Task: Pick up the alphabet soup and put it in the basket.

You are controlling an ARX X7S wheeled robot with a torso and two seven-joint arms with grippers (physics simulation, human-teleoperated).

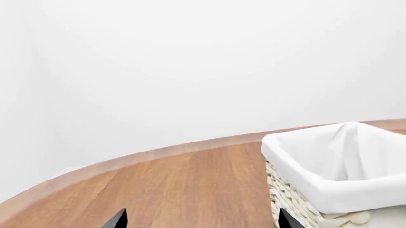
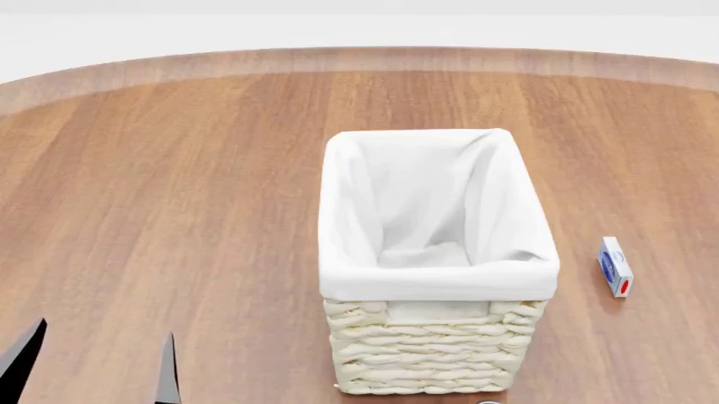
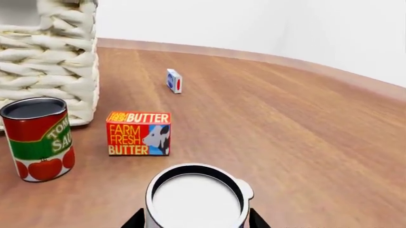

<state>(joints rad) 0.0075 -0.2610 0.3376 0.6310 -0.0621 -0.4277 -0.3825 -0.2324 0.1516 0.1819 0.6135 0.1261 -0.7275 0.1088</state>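
The alphabet soup (image 3: 197,199) shows in the right wrist view only as its pale silver-white top; its label is hidden. It stands between the two dark fingers of my right gripper (image 3: 197,221), which press against its sides. I cannot tell whether it is off the table. The basket (image 2: 439,269), cream wicker with a white cloth lining, stands mid-table; its wall shows in the right wrist view (image 3: 51,61) and its rim in the left wrist view (image 1: 330,190). My left gripper (image 1: 199,221) is open and empty left of the basket, and its fingertips show in the head view (image 2: 96,370).
A red-and-green tomato sauce can (image 3: 38,137) with a dark top stands by the basket's wall. A butter box (image 3: 138,134) stands beside it. A small blue-and-white box (image 3: 174,80) lies farther off, right of the basket in the head view (image 2: 614,267). The wooden table's curved edge (image 2: 337,59) runs along the back.
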